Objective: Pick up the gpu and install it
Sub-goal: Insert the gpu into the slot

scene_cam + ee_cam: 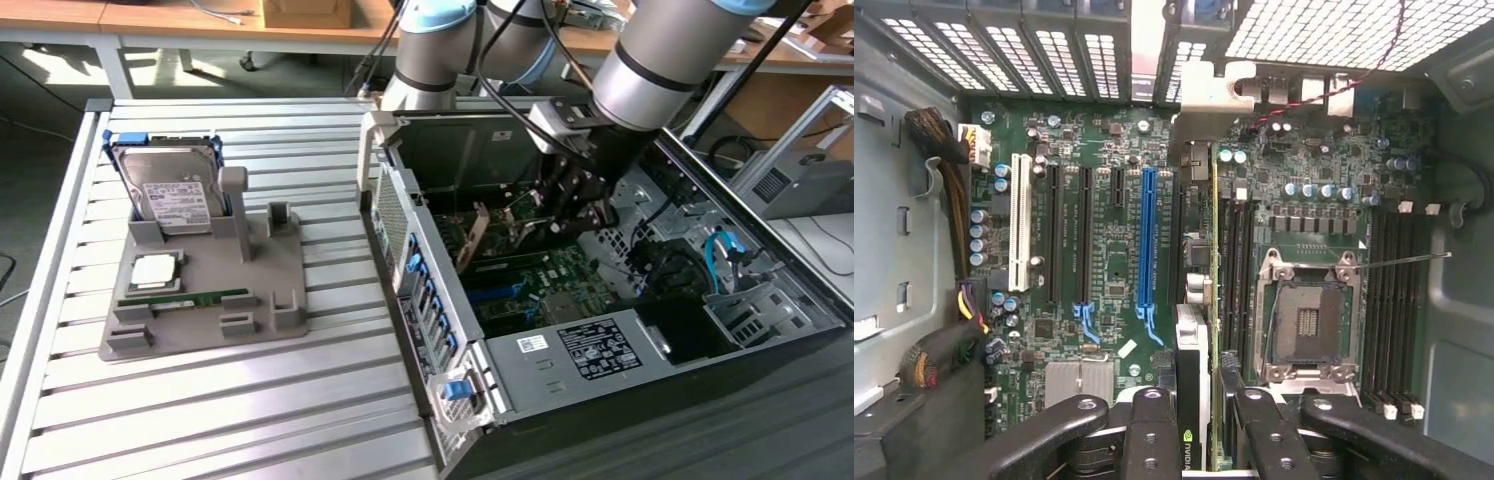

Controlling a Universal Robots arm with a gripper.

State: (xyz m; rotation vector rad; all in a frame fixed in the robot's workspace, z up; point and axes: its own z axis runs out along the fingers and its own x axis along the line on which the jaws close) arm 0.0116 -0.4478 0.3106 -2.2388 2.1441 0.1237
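my claw [1202, 425] was clenched on the gpu [1192, 365], held edge-on inside the open case [390, 215] at the exterior view's right, its long axis parallel to the blue slot [1147, 250] just beside it, not yet seated by my judgement.

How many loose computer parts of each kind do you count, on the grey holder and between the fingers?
hard drive: 1, on the grey holder
processor chip: 1, on the holder
memory stick: 1, on the holder
gpu: 1, between the fingers
Total: 4
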